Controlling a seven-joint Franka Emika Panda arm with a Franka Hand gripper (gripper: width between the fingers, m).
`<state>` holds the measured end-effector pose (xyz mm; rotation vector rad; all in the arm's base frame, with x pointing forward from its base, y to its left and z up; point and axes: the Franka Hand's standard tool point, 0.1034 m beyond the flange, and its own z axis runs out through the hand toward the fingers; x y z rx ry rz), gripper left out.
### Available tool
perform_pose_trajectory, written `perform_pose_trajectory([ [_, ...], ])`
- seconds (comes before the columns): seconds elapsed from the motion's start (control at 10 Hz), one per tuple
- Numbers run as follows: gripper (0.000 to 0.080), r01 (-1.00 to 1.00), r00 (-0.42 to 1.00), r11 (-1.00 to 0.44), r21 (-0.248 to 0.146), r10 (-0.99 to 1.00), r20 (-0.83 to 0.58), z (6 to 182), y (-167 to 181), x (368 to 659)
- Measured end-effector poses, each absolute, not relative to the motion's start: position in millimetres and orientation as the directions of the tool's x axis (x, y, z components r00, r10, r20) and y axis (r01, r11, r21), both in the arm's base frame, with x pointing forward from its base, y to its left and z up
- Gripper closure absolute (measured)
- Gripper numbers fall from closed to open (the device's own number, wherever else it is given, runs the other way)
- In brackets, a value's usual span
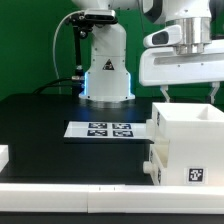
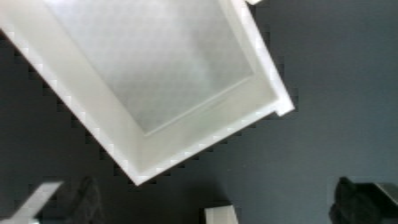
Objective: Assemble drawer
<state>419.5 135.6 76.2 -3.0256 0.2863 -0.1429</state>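
The jaws stand wide apart with nothing between them. In the wrist view, the two dark fingers [image 2: 63, 203] show at the bottom corners, with the white drawer housing and dark table in view. In the exterior view, the white two-finger gripper [image 1: 190, 95] hangs over the table behind the white plastic boxy drawer housing [image 1: 190, 140], clear of its rim.

The drawer housing [image 2: 86, 100] stands upright on the matte black table [image 1: 40, 125], at about 4 o'clock in the exterior view. A black-and-white square tag [image 1: 194, 174] sits on its near wall.

At 9 o'clock from the drawer housing, just beside it, lies the thin flat white marker board [image 1: 108, 129]. At 12 o'clock from that board rises the white robot base [image 1: 105, 65]. A small white piece [image 1: 3, 155] is cut off at the 9 o'clock edge, and what it is cannot be told.
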Motion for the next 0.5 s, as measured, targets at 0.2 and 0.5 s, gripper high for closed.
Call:
perform_pose_trajectory([
  [0.2,0.0151,-0.418,0.906,-0.900,-0.123,-0.423,0.018,53.4,135,415],
  [0.5,0.0151,-0.391,0.913,-0.909,-0.144,-0.402,0.061,48.8,137,416],
])
